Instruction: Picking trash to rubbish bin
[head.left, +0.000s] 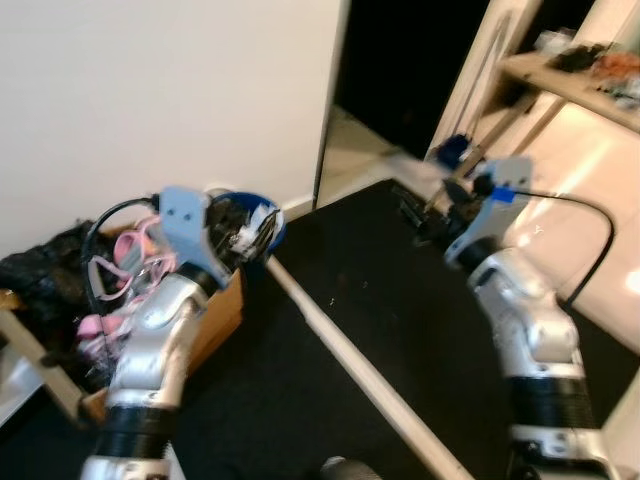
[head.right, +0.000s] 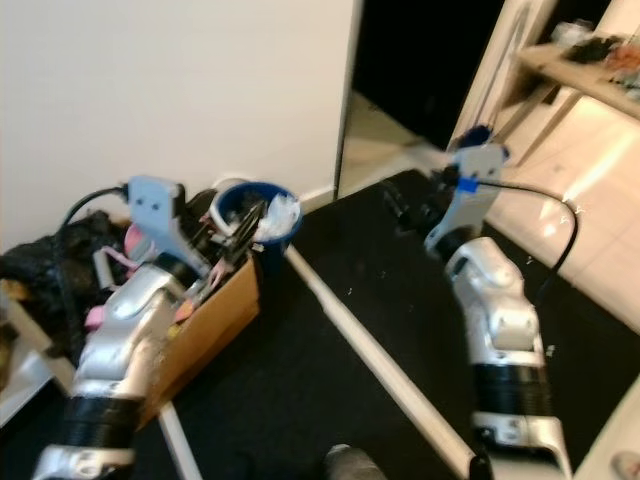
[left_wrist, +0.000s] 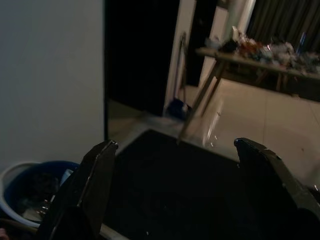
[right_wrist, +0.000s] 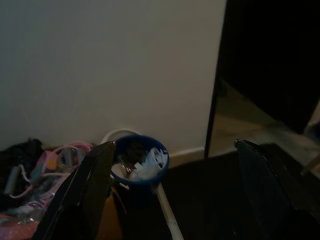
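Seemingly trash-filled blue bin (right_wrist: 140, 162)

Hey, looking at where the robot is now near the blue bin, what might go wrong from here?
The blue bin already looks full of white trash, so more could spill over the rim. The left gripper is held well above the cardboard box of pink items and might snag them if lowered. The pale strip across the black mat could catch a foot.
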